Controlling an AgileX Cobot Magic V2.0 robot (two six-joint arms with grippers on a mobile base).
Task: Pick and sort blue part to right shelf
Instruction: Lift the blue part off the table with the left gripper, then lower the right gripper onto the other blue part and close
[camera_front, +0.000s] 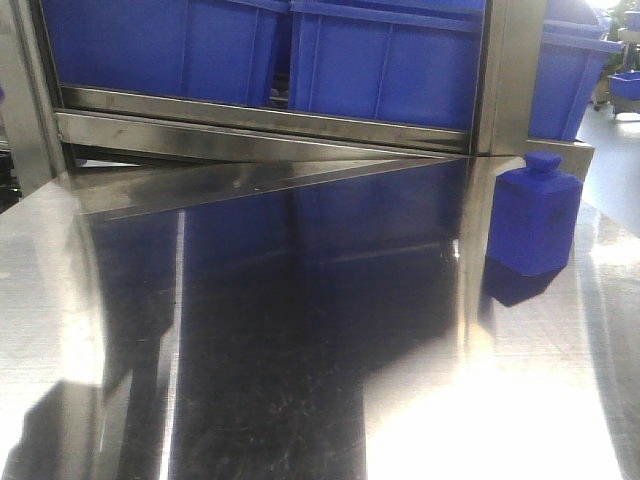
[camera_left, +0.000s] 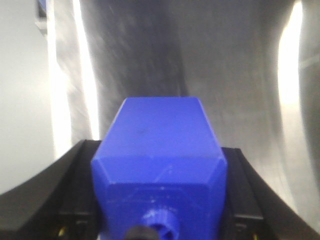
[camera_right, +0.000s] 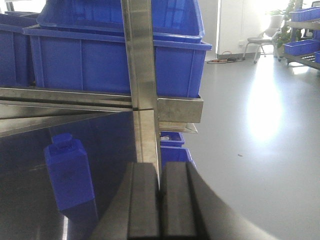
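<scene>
- The left gripper (camera_left: 160, 150) has its jaws closed against both sides of a blue part (camera_left: 159, 172). The part's knob points back at the wrist camera and the shiny bench (camera_left: 225, 60) lies under it.
- The right gripper (camera_right: 160, 200) has its jaws pressed together with nothing between them, aimed at the steel upright of the shelf (camera_right: 142, 75) at 12 o'clock.
- A second blue part (camera_front: 533, 215) stands upright on the bench (camera_front: 300, 350), at about 2 o'clock in the front view and 9 o'clock from the right jaws. It is apart from both grippers.
- Beyond it runs the shelf's front rail, at 12 o'clock.
- Large blue bins (camera_front: 390, 70) sit on the shelf side by side. They show only their outer walls, so I cannot tell what is in them.
- Progress, as I judge it: one part is picked up but not yet delivered, and neither part is on the shelf. The carry to the shelf and the release are left, and the standing part waits its turn.
</scene>
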